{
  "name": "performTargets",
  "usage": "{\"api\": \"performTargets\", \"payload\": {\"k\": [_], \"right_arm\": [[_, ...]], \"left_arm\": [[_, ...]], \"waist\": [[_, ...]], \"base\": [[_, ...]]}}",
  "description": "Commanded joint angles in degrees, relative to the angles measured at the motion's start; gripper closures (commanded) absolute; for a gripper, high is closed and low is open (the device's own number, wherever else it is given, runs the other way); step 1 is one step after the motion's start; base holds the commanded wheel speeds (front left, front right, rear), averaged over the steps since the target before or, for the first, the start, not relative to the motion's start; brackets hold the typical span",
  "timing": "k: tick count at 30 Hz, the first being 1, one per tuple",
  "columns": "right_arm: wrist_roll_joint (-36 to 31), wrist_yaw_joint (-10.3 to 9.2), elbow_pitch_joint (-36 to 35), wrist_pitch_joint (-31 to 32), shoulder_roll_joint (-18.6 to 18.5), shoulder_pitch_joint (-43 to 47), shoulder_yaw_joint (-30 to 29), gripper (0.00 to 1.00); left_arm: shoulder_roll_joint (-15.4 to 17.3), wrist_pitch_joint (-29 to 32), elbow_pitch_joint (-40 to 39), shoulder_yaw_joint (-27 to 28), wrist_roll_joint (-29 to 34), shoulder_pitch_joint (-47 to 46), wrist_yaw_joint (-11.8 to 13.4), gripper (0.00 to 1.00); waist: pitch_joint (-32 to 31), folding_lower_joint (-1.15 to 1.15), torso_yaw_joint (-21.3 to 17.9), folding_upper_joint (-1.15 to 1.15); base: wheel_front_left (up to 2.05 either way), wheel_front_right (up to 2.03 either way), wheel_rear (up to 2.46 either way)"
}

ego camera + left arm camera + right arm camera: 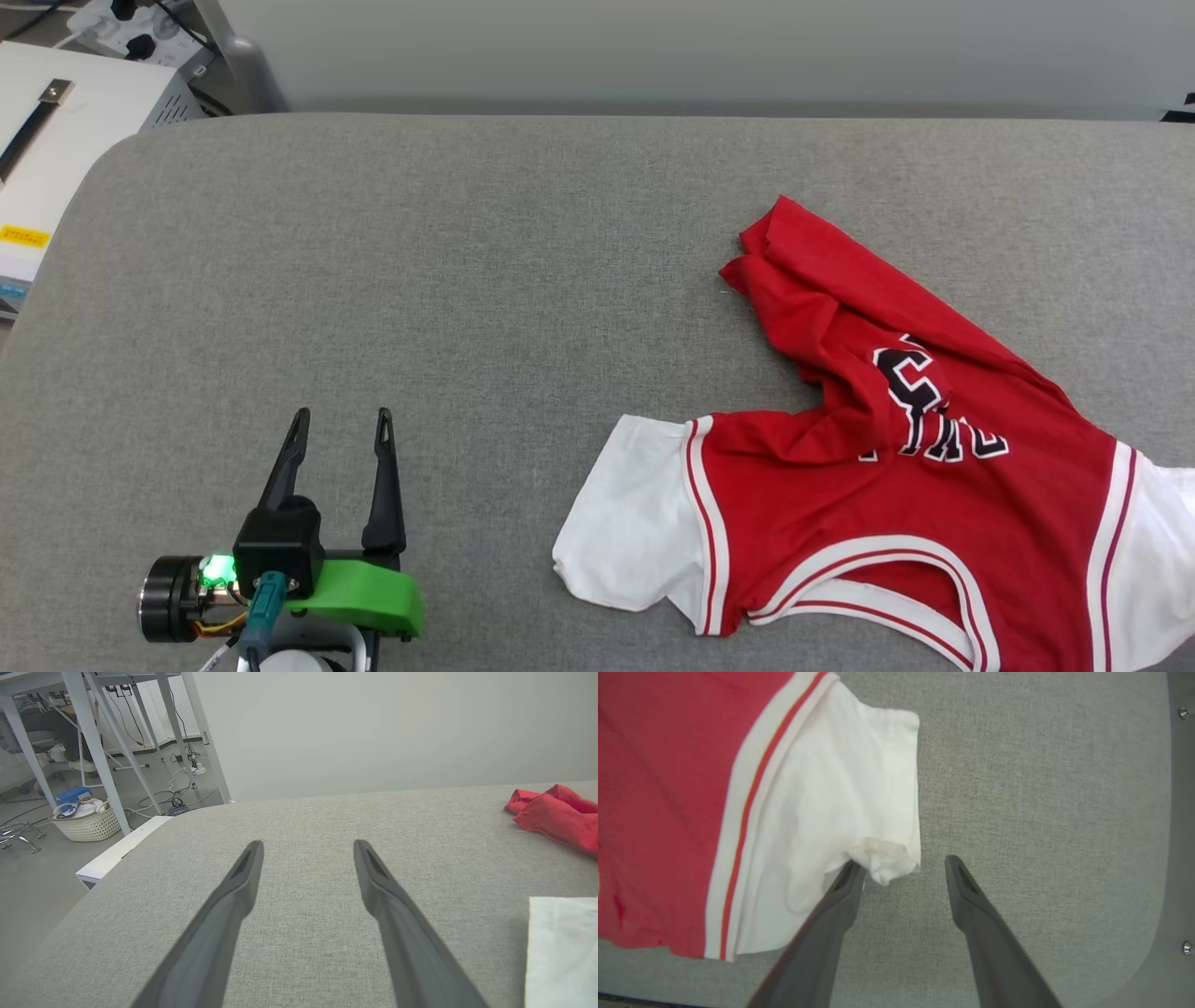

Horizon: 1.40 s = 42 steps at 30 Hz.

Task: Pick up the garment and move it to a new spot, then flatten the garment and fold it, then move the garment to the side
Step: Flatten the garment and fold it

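The garment (840, 504), a red T-shirt with white sleeves, striped trim and a dark emblem, lies crumpled on the right of the grey padded table (467, 233), its hem bunched toward the back. My left gripper (342, 417) rests open at the lower left, well clear of the near white sleeve. In the left wrist view, the left gripper (308, 845) has bare cloth between its fingers, with the garment (556, 812) at the right edge. My right gripper (903, 861) stands open over the table, its left finger touching the folded corner of the garment (808, 812) at a white sleeve.
A white box (56, 159) sits off the table's back left corner. On the floor beyond stand metal frame legs (93, 742), a woven basket (86, 823) and cables. The table's rounded edge (1176, 858) runs close to the right gripper's right side.
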Motion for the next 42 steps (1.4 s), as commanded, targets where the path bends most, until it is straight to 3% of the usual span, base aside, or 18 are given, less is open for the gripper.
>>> {"api": "performTargets", "payload": {"k": [1, 7, 12, 20, 24, 31, 35, 42], "right_arm": [[-0.9, -0.04, -1.0, -1.3, 0.2, -0.5, -1.2, 0.0], [-4.1, -0.04, -9.6, -4.6, 2.0, 1.2, -7.8, 0.0], [-9.6, -0.04, -20.5, -6.8, 6.5, 1.7, -13.0, 0.0], [-18.3, -0.04, -28.8, -12.1, 16.8, 1.4, -12.8, 0.0], [-20.8, -0.04, -28.3, -15.1, 19.5, 0.7, -10.7, 0.0], [-22.6, -0.04, -24.9, -17.6, 20.6, -1.5, -7.5, 0.0], [-23.1, -0.04, -23.2, -18.5, 20.6, -2.8, -6.5, 0.0], [-23.5, -0.04, -20.8, -19.7, 20.9, -4.9, -5.0, 0.0]], "left_arm": [[0.1, -0.3, 0.1, 0.3, 0.3, 1.1, -0.2, 0.0], [0.4, -0.3, -0.7, 0.6, 0.4, 2.0, -0.4, 0.0], [1.0, -0.3, -2.0, 0.3, 0.2, 1.4, -1.6, 0.0], [5.2, 0.6, -2.5, -2.7, -2.2, -7.7, -8.6, 0.0], [9.2, 9.9, -1.1, -7.4, -7.8, -15.3, -10.2, 0.0], [19.3, 37.6, -3.2, -25.0, -29.1, -26.7, -10.4, 0.0], [22.6, 49.9, -3.7, -33.4, -37.8, -31.1, -10.4, 0.0], [25.7, 57.9, -2.8, -47.0, -42.5, -34.8, -10.4, 0.0]], "waist": [[-1.2, 0.0, -0.3, 0.0], [-2.7, 0.0, -1.2, 0.0], [-3.0, 0.0, -1.8, 0.0], [-1.6, 0.0, -1.4, 0.0], [-0.6, 0.0, -1.5, 0.0], [1.3, 0.0, -2.9, 0.0], [2.3, 0.0, -3.8, 0.0], [4.0, 0.0, -5.6, 0.0]], "base": [[0.0, 0.0, 0.0], [0.0, 0.0, 0.0], [0.0, 0.0, 0.0], [0.0, 0.0, 0.0], [0.0, 0.0, 0.0], [0.0, 0.0, 0.0], [0.0, 0.0, 0.0], [0.0, 0.0, 0.0]]}}
